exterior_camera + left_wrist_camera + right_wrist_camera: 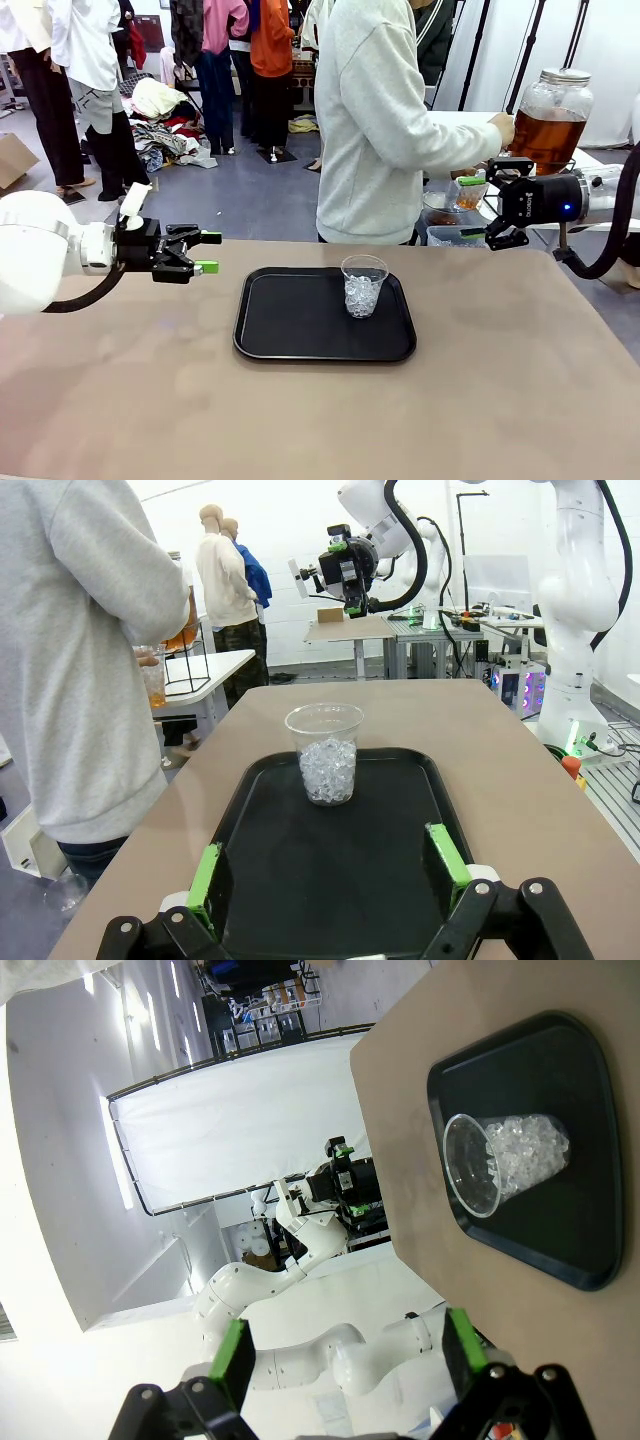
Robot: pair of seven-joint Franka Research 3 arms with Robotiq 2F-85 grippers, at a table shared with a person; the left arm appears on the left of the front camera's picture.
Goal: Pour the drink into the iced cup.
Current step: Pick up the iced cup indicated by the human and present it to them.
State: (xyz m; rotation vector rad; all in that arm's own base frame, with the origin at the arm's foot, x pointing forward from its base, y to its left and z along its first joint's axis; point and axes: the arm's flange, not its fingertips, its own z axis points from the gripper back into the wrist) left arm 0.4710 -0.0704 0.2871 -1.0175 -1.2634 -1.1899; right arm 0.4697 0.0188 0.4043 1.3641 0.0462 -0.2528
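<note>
Iced cup (362, 285) stands upright on the tray (250, 340). The drink jar (552, 115) sits beyond the tray's far-right corner, by a person's hand (503, 128), nearer my right claw (471, 207) than my left claw (208, 252); both are spread, empty.

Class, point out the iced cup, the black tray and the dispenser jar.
iced cup (363, 287), front view, ice-filled lower part.
black tray (290, 316), front view, its bare floor.
dispenser jar (555, 130), front view, amber-filled glass belly.

Clear plastic cup (363, 285), matt black tray (290, 322), glass jar (552, 115).
</note>
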